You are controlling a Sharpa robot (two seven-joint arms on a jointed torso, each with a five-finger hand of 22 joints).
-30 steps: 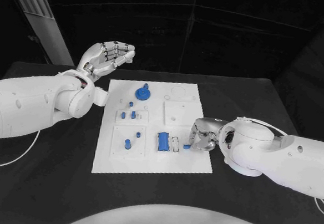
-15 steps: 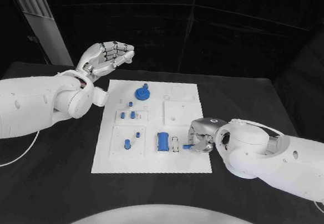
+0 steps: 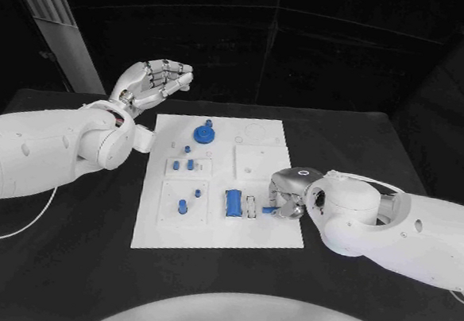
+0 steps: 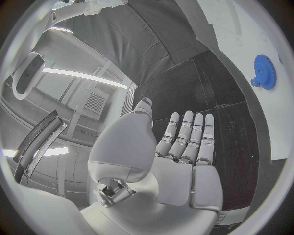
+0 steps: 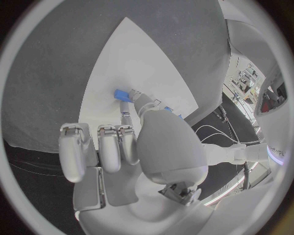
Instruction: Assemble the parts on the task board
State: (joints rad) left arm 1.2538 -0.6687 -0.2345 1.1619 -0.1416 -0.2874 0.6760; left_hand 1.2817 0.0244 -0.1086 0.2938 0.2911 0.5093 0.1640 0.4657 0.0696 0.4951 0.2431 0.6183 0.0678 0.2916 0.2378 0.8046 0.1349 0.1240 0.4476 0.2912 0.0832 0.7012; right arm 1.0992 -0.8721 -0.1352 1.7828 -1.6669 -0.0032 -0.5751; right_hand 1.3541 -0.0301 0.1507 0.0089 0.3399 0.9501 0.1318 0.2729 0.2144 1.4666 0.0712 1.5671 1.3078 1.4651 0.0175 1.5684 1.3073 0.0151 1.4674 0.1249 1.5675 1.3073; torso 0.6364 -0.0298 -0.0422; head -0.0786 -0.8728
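Head view: left hand raised (fingers apart), right hand on task board.

The right hand reaches over the white board, a blue part pinched at its fingertips — just above the board. The other fingers curl in, off the board.
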